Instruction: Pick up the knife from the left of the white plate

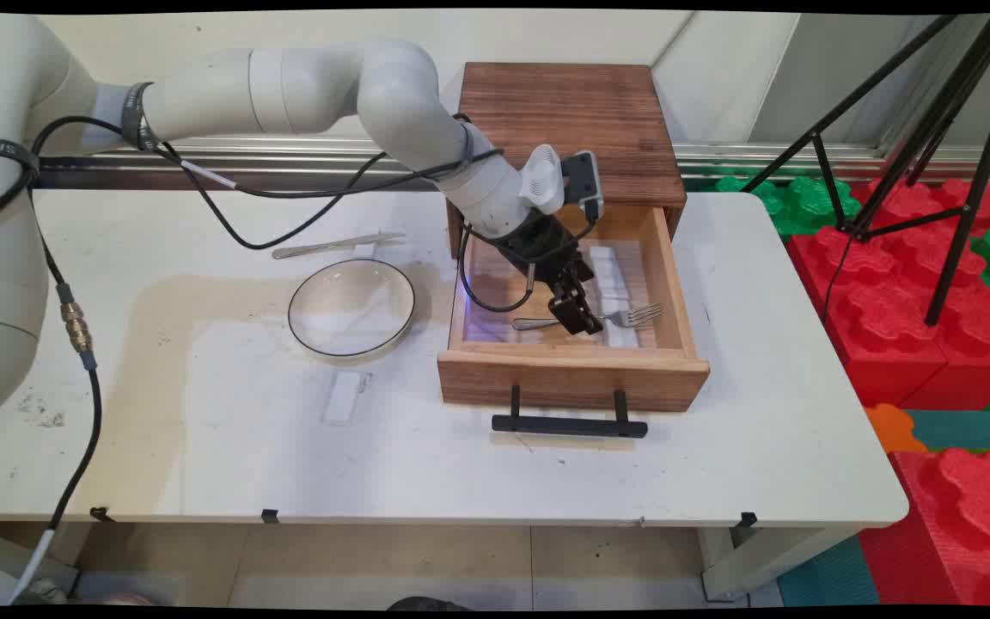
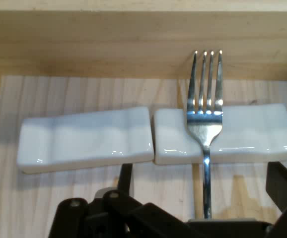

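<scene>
Overlooking white table [image 1: 718, 447]; open wooden drawer [image 1: 572, 378]; red foam blocks [image 1: 899, 284].

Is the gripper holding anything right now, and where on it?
Cannot be told. The gripper is at the fork's handle in the open drawer; contact isn't visible.

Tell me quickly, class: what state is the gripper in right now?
Gripper: inside the open drawer, at the fork handle; open or shut cannot be told.

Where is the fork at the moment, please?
In the main view the fork lies inside the open wooden drawer, right of the bowl, its neck resting across a white cutlery rest.
</scene>
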`<state>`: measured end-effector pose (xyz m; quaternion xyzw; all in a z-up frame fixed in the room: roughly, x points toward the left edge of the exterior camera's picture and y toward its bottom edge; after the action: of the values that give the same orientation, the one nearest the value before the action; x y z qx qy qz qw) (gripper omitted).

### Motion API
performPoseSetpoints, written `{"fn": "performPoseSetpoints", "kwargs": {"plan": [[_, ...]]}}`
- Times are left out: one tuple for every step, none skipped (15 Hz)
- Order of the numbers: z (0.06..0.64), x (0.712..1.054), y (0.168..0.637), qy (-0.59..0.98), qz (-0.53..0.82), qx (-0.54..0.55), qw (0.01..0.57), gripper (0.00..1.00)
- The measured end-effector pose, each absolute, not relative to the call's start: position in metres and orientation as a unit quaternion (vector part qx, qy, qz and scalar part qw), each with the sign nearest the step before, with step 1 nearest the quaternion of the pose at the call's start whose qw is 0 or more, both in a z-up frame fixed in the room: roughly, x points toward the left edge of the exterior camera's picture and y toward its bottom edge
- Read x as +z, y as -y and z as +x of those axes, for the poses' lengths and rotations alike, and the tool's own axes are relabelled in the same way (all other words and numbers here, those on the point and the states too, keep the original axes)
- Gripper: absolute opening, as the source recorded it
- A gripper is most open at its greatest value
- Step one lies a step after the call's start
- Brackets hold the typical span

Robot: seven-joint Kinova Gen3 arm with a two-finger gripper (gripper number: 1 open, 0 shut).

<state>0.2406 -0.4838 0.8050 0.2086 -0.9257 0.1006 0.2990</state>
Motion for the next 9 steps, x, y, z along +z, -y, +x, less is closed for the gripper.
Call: {"fn": "performPoseSetpoints", "kwargs": {"plan": [[0.241,0.807,0.483,0.925,0.209,0.102,0.300,1.00],[0.242,0.808,0.482,0.925,0.210,0.102,0.300,1.00],[0.244,0.810,0.481,0.924,0.210,0.104,0.301,1.00],[0.245,0.812,0.480,0.924,0.211,0.105,0.302,1.00],[0.247,0.816,0.478,0.923,0.210,0.107,0.303,1.00],[0.249,0.820,0.476,0.923,0.209,0.110,0.304,1.00],[0.251,0.823,0.474,0.923,0.209,0.112,0.305,1.00],[0.252,0.825,0.473,0.922,0.208,0.113,0.306,1.00],[0.254,0.830,0.470,0.922,0.206,0.115,0.308,1.00]]}}
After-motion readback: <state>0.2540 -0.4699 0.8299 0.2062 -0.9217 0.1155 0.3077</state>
